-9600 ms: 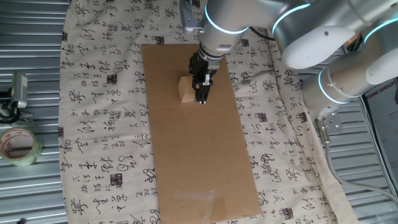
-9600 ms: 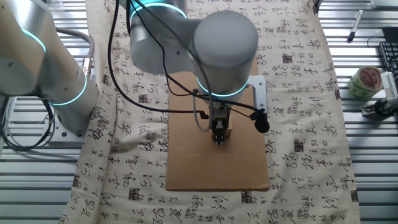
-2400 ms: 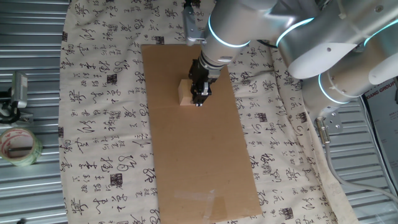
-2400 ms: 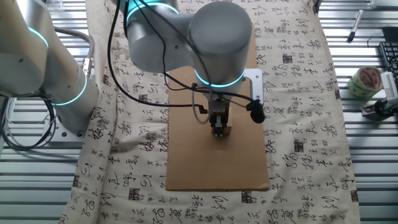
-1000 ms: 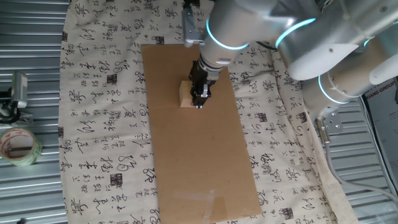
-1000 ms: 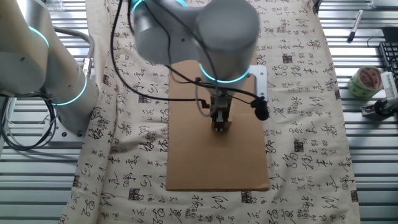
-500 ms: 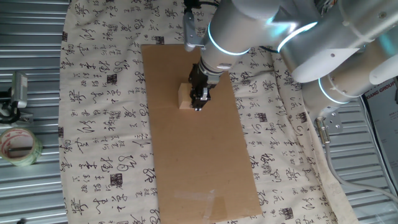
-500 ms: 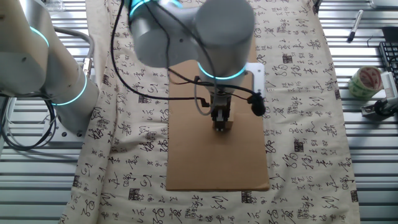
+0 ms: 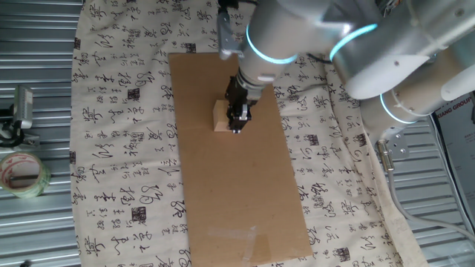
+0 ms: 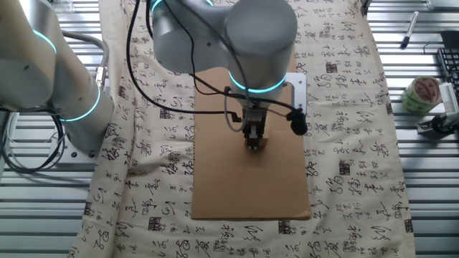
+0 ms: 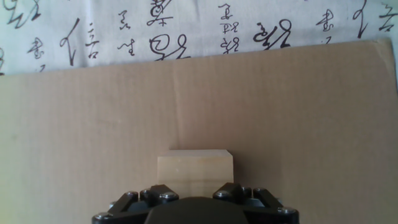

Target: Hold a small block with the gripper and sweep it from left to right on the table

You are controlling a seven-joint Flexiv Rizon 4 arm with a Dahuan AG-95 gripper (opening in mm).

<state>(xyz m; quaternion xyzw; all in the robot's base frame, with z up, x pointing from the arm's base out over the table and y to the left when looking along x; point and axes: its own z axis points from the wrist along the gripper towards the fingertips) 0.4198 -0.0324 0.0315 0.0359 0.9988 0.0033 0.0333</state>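
- Well, starting at the far left of one fixed view, I see a tape roll (image 9: 22, 174) lying on the ribbed metal, well apart from the work, so I can leave it out of my planning.
- Next comes the table (image 9: 119, 111) with its calligraphy cloth, and on it the long cardboard sheet (image 9: 237, 193), which is the surface I want the sweep to stay on.
- Near the upper part of that sheet sits the small block (image 9: 220, 116), resting on the cardboard with the gripper (image 9: 238, 124) right against it.
- From the hand view, the small block (image 11: 194, 171) lies squarely between the black fingers (image 11: 140, 198), which look pressed onto its sides; I judge it pinched, though the contact faces themselves are hidden.
- In the other fixed view the gripper (image 10: 254, 143) comes straight down and the block (image 10: 262, 143) shows only as a sliver beside it.
- To do this step well, I would keep the pinch firm, keep the block's underside flat on the cardboard, and travel in one level, slow line.
- I would also hold the wrist vertical, since a tilt could dig an edge into the cardboard.
- Further right lies cloth with folds, so I would end the stroke before the sheet's edge.
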